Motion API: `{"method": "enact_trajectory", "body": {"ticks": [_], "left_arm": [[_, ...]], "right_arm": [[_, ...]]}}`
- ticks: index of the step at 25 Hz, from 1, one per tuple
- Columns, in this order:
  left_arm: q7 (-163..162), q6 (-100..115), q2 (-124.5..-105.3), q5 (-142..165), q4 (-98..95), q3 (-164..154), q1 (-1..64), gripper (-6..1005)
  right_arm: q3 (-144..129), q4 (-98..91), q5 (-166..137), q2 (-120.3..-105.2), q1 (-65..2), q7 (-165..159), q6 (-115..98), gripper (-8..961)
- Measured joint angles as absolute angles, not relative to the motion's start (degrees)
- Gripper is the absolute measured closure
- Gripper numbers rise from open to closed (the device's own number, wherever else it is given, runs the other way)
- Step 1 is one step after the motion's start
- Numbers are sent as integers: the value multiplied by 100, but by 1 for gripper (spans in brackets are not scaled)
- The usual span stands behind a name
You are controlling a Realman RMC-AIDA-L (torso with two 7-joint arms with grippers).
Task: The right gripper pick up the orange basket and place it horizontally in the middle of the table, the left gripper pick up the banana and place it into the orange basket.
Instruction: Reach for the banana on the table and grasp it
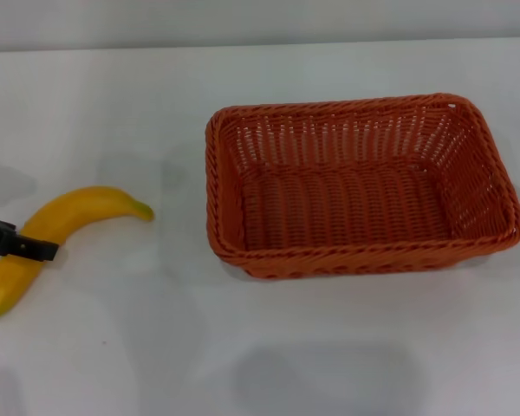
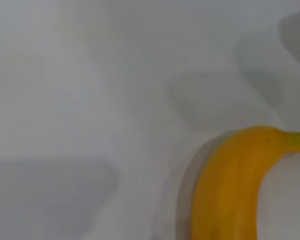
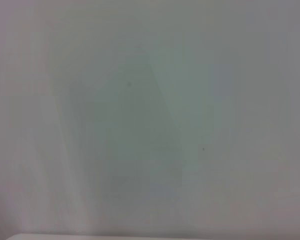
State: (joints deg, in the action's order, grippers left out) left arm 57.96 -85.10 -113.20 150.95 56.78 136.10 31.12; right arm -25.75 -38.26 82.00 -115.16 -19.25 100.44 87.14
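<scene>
**Left gripper at banana, basket in mid-table**

Seen from the head camera: basket (image 1: 361, 185) standing upright on the table (image 1: 260, 364), long side across the view, centre to right of centre, nothing inside. Well apart from it, far out on the left side, banana (image 1: 56, 230) lying flat on the table, greenish stem end pointing toward the basket, brown end near the left edge of the view, curve bowed away from the robot.

Left gripper (image 1: 17, 243) reaching in from the left edge, one black finger (image 1: 30, 250) lying across the banana's middle, over the peel. Only that one bar visible; cannot tell whether the claw is spread or pinching the fruit.

In the left wrist camera: banana (image 2: 235, 185) close up, yellow peel filling a corner, stem tip at the frame edge, white table (image 2: 90, 100) around it with soft shadows. No fingers on show there.

Right wrist camera: nothing but plain white surface (image 3: 150, 120). Right gripper not visible in any view.
</scene>
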Motion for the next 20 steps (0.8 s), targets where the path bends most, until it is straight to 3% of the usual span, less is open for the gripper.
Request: {"method": "enact_trajectory", "body": {"ticks": [14,20], "left_arm": [[5708,-8477,-11337,15201,5560,13647,3229,152],[5534,-8404,-11314,15203,5524,13661,3261,354]], "right_arm": [[-2575,-3658,8232,-11513,-1925,10087,8673,83],[-2575,-3643,8236,-11510,-1941,10090,8665,83]]}}
